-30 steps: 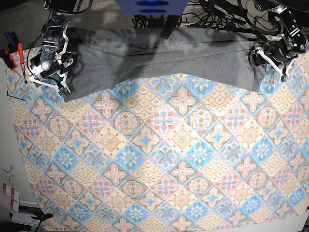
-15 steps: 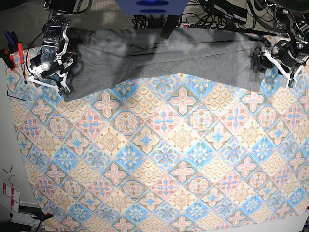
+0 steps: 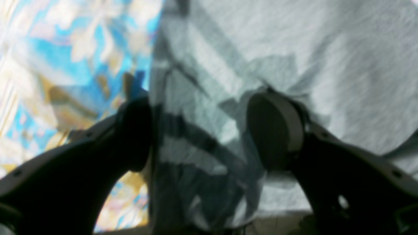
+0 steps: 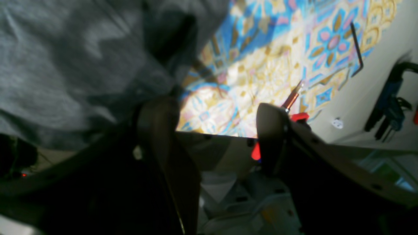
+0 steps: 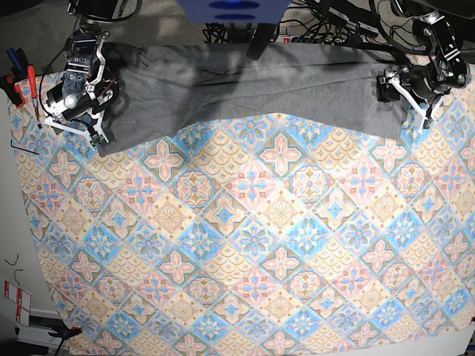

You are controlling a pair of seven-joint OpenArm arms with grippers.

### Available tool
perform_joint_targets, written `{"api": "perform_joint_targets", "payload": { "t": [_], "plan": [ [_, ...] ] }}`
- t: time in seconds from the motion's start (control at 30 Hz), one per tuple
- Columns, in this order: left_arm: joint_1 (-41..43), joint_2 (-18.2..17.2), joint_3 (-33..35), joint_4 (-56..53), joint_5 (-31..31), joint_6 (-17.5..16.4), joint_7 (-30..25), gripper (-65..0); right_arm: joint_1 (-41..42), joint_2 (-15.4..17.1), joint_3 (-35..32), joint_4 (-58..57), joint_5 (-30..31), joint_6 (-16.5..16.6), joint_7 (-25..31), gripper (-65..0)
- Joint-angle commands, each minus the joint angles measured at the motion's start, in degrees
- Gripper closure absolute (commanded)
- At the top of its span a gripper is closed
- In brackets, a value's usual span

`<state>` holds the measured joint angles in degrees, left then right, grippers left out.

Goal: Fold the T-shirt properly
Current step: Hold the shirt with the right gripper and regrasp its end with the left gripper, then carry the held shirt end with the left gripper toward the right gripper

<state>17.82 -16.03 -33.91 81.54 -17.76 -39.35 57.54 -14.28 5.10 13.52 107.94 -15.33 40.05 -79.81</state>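
Currently the T-shirt point(image 5: 252, 85) lies spread as a long grey band along the far edge of the counter point(image 5: 245, 252), its long axis running left to right over the diamond-patterned tablecloth point(image 5: 252, 237); which end is the neck I cannot tell. At its right end the left gripper point(image 5: 403, 93) sits over the cloth, its fingers point(image 3: 274, 130) spread wide with grey fabric lying between them, not pinched. At the left end the right gripper point(image 5: 82, 122) also stands released, one finger at the shirt's edge, the other over the tablecloth. Red-handled tools point(image 5: 26, 81) lie just beyond on the far left.
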Motion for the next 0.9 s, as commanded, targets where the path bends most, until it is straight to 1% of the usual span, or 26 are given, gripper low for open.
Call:
{"api": "perform_joint_targets", "payload": {
  "t": [0.0,0.1,0.13,0.17,0.27,0.33,0.37,0.47,0.53,0.7,0.8,0.87],
  "plan": [
    [0.5,0.5,0.1,0.3,-0.6,-0.6,0.4,-47.7,0.4,0.6,0.3,0.9,-0.4,-0.1,-0.2,-40.5],
    [0.5,1.0,2.0,0.3,-0.5,-0.6,0.9,-46.9,0.4,0.6,0.4,1.0,-0.4,-0.1,-0.2,-40.5],
    [0.5,0.9,3.4,0.3,-0.5,-0.6,0.9,-44.7,0.4,0.6,0.4,1.0,-0.4,-0.1,-0.2,-40.5],
    [0.5,0.9,4.2,0.3,-0.6,-0.6,0.9,-40.5,0.4,0.6,0.5,1.0,-0.4,-0.1,-0.2,-40.5],
    [0.4,1.1,4.6,0.3,-0.6,-0.6,1.2,-18.7,0.4,0.6,0.5,1.0,-0.4,-0.1,-0.2,-40.5],
    [-0.1,1.6,4.6,0.3,-0.7,-0.6,3.5,-2.7,0.4,0.6,0.5,1.0,-0.4,-0.1,-0.2,-40.5],
    [-0.5,2.1,4.6,0.4,-0.7,-0.6,4.7,0.0,0.4,0.6,0.5,1.0,-0.4,-0.1,-0.2,-40.5],
    [-1.5,2.5,4.7,0.6,-1.2,-0.6,6.8,0.0,0.4,0.6,0.5,1.0,-0.4,-0.1,-0.2,-40.5],
    [-1.4,3.9,4.7,2.0,-0.7,-0.6,6.8,0.0,0.4,0.6,0.5,1.0,-0.4,-0.1,-0.2,-40.5],
    [2.9,6.8,4.7,14.7,-0.7,-0.6,7.6,0.0,0.5,0.6,0.5,0.9,-0.4,-0.1,-0.2,-40.5],
    [3.4,8.7,4.7,22.4,-0.7,-0.6,13.8,0.0,0.5,0.6,0.5,0.9,-0.4,-0.1,-0.2,-40.5],
    [3.4,10.2,4.7,26.3,-0.7,-0.6,16.3,0.0,0.5,0.6,0.5,0.9,-0.4,-0.1,-0.2,-40.5]
  ]
}}
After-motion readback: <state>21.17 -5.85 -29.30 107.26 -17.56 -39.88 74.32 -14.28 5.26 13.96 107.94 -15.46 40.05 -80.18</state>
